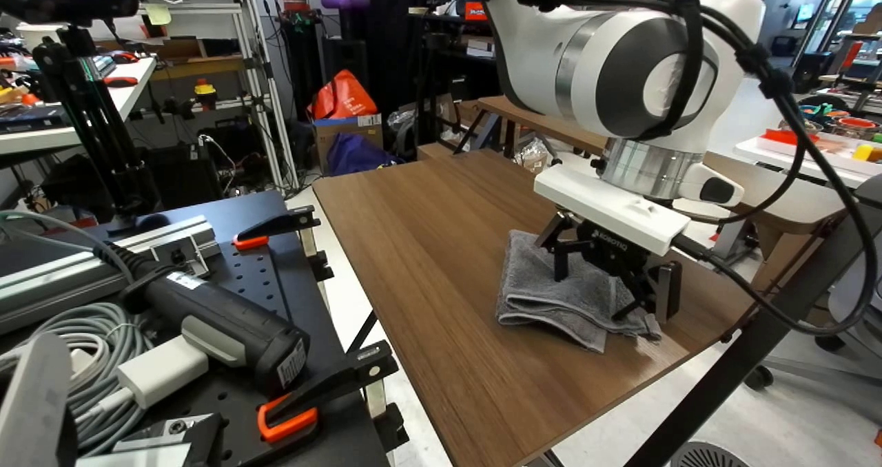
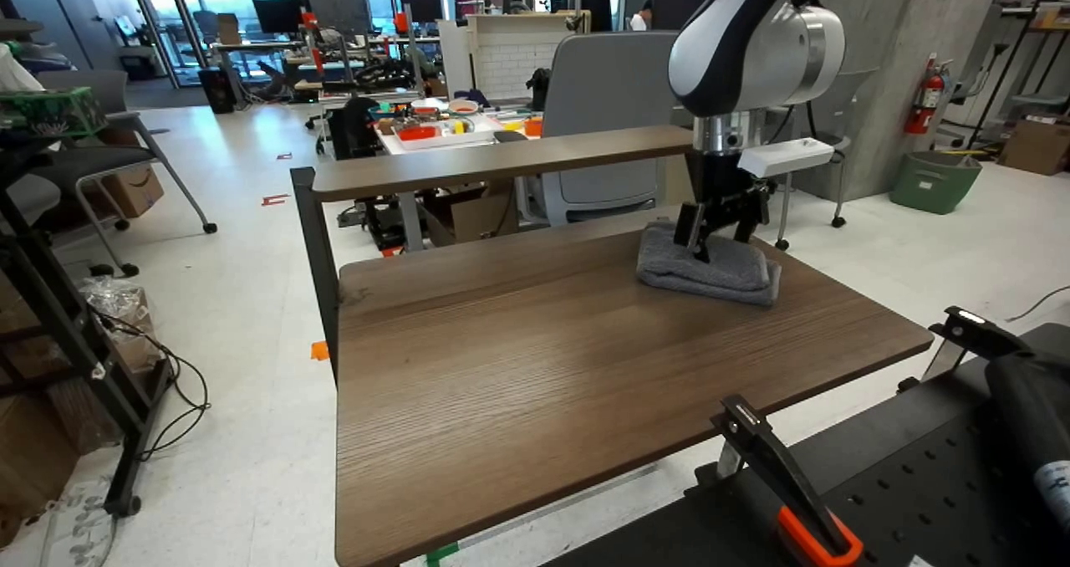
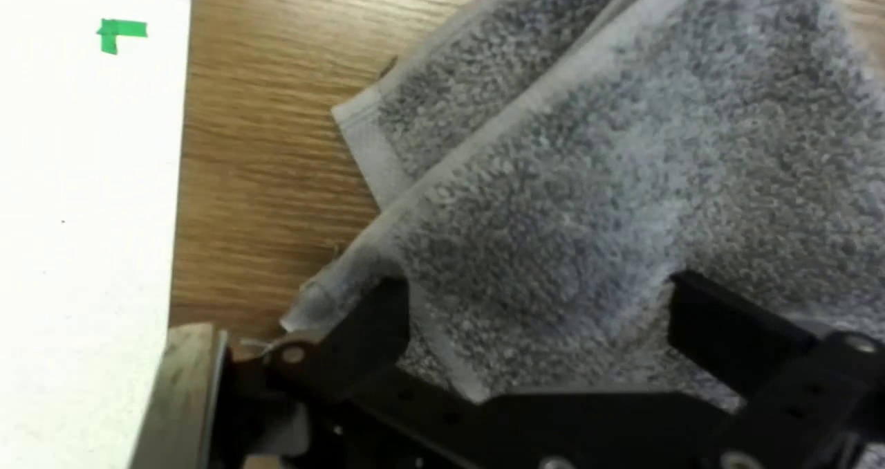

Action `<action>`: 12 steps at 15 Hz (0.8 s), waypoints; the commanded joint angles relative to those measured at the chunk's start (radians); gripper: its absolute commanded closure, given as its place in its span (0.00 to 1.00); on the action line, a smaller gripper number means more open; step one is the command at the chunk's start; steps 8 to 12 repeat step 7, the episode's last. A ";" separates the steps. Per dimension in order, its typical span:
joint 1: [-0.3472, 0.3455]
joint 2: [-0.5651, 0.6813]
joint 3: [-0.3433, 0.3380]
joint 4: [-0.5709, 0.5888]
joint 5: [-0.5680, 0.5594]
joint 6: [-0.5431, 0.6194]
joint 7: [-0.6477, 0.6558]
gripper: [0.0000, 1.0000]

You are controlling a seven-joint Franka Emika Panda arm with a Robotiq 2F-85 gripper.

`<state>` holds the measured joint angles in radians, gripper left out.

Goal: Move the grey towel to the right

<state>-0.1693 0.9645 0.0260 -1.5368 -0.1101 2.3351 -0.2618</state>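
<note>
The grey towel (image 1: 527,284) lies folded on the brown wooden table (image 1: 427,260), near one edge. It also shows in an exterior view (image 2: 698,281) and fills much of the wrist view (image 3: 567,178), with a folded corner at left. My gripper (image 1: 613,291) is directly over the towel, pointing down, also in an exterior view (image 2: 723,247). In the wrist view the gripper's black fingers (image 3: 539,299) are wide apart, with towel cloth showing between them. The fingertips are at the towel's surface; whether they press into it is hard to tell.
A black cart (image 1: 227,398) with orange-tipped clamps (image 1: 289,422), a black handheld tool (image 1: 220,322) and coiled cables (image 1: 103,357) stands alongside the table. A raised wooden shelf (image 2: 501,161) runs along one table side. A grey chair (image 2: 602,115) stands behind it.
</note>
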 commanded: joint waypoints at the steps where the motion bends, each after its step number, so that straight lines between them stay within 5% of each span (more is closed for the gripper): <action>1: -0.022 -0.146 0.022 -0.135 0.015 0.015 -0.085 0.00; 3: -0.011 -0.259 0.024 -0.250 -0.009 0.063 -0.130 0.00; 4: 0.001 -0.128 0.002 -0.100 0.006 0.018 -0.084 0.00; 12: 0.004 -0.159 0.002 -0.124 0.006 0.015 -0.089 0.00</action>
